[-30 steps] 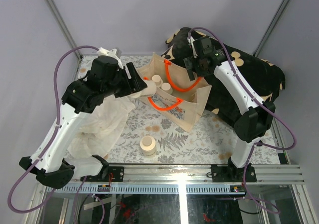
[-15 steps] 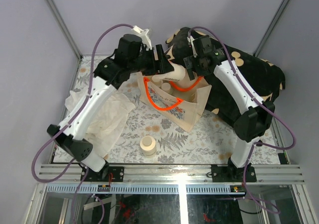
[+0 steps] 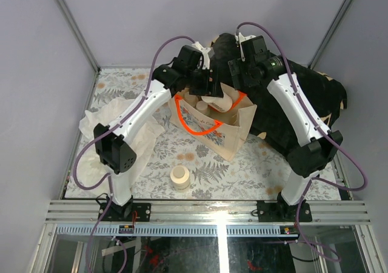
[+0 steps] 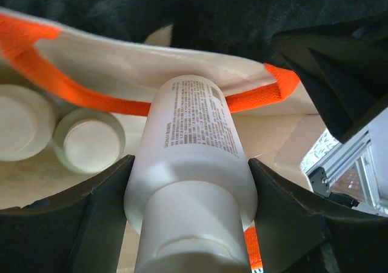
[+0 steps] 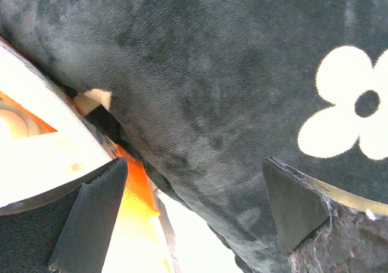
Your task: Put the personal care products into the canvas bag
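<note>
Left gripper point(image 4: 189, 164) is clamped on a cream cylindrical bottle point(image 4: 195, 124), over the mouth of the beige canvas bag with orange loop handles point(image 3: 229, 138). The bottle's long axis points at the bag's far wall. The drop spot lies just below, beside two cream-capped bottles point(image 4: 88, 141) inside the bag. Right gripper point(image 5: 193, 164), jaws wide and empty, sits at the bag's far rim. Half a second ago the left gripper was at the bag's far-left corner.

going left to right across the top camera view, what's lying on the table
white plastic bag → canvas bag → black cloth. Skipped: the loose bottle and the held bottle in the left gripper, both overlapping the canvas bag's span.
</note>
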Controlling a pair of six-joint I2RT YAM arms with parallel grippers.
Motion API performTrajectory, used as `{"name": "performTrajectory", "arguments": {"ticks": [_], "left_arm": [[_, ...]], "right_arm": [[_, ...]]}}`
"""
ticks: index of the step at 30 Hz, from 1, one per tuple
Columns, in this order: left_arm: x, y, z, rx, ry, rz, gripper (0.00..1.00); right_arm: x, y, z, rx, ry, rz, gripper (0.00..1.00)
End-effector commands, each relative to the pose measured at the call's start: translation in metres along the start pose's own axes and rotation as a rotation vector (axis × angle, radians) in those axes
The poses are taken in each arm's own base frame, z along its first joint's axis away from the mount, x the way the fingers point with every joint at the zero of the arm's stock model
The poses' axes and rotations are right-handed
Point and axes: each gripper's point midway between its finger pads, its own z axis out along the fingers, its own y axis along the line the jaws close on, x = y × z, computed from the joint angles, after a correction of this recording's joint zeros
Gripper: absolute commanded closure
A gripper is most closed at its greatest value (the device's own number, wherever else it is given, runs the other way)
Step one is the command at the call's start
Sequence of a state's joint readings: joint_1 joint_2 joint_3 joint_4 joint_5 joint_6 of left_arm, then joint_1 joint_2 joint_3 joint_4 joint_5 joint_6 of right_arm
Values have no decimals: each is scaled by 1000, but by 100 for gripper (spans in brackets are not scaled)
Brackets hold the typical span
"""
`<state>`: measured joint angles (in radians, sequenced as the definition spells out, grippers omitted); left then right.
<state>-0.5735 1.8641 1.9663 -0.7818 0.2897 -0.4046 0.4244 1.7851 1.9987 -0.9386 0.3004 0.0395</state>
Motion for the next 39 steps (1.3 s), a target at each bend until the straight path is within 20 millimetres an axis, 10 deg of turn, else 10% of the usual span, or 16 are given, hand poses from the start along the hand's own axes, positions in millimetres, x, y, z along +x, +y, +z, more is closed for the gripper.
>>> {"name": "performTrajectory", "arguments": {"ticks": [1, 19, 36, 39], "left_arm": [[-29, -56, -16, 133, -79, 160, 100], [41, 38, 19, -302, 151, 201, 100], [42, 82, 51, -485, 194, 278, 100], [42, 80, 54, -473, 197, 284, 88]], "right_arm": [[-9, -23, -24, 81, -56, 31, 1], [-23, -70, -67, 225, -180, 182, 1], [-3, -70, -66, 233, -128, 172, 1], [-2, -70, -67, 230, -128, 173, 1]]}}
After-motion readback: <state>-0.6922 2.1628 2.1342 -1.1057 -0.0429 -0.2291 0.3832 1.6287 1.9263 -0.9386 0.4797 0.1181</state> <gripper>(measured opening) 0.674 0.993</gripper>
